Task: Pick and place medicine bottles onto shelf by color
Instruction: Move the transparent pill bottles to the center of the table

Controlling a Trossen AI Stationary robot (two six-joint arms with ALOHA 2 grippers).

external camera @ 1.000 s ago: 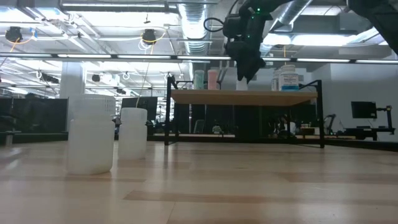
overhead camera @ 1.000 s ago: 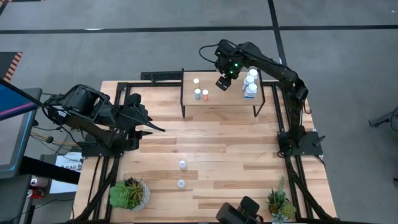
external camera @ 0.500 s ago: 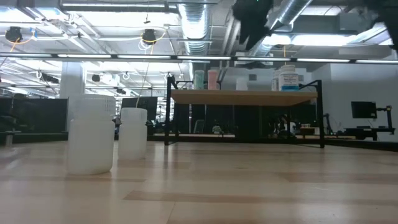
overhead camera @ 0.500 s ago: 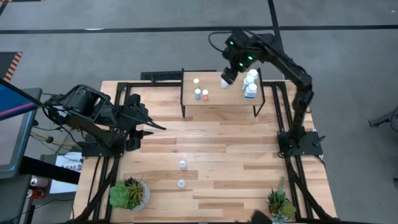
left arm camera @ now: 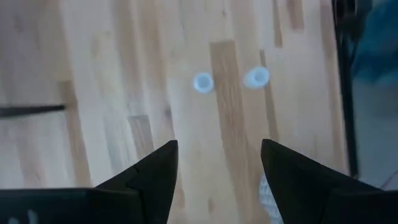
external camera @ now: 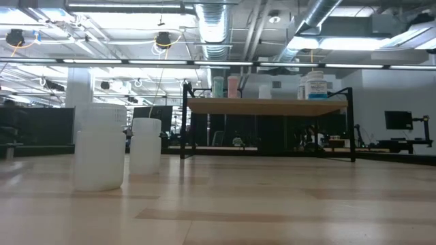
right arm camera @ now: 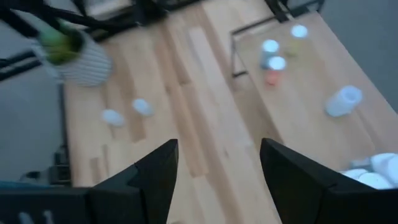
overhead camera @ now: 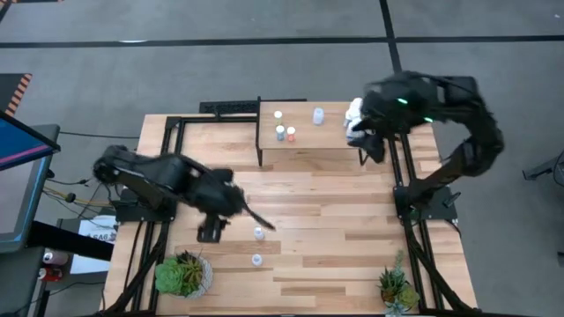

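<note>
Wood planks make up my tabletop (overhead camera: 317, 220), with the shelf (overhead camera: 308, 141) standing along its far edge. By my reckoning the sorting is mostly done: seven medicine bottles seem to be up on the shelf and two are left on the planks.

On the shelf I count a small white-capped bottle (overhead camera: 278, 114), a pale blue one (overhead camera: 280, 133) and an orange-bodied one (overhead camera: 291, 134) close together toward the left end, a lone white bottle (overhead camera: 318, 115) nearer the middle, and a cluster of larger white bottles (overhead camera: 353, 112) at the right end. I take that cluster for three, but my right arm partly covers it.

Two small bottles wait near the table's front: one (overhead camera: 259, 233) just beside my left gripper (overhead camera: 256, 220), the other (overhead camera: 256, 260) a little closer to the edge. That gripper hangs over them, fingers spread, holding nothing. My right gripper (overhead camera: 368, 148) is by the shelf's right end, also spread and empty.

Two potted plants (overhead camera: 183, 273) sit at the near corners.
</note>
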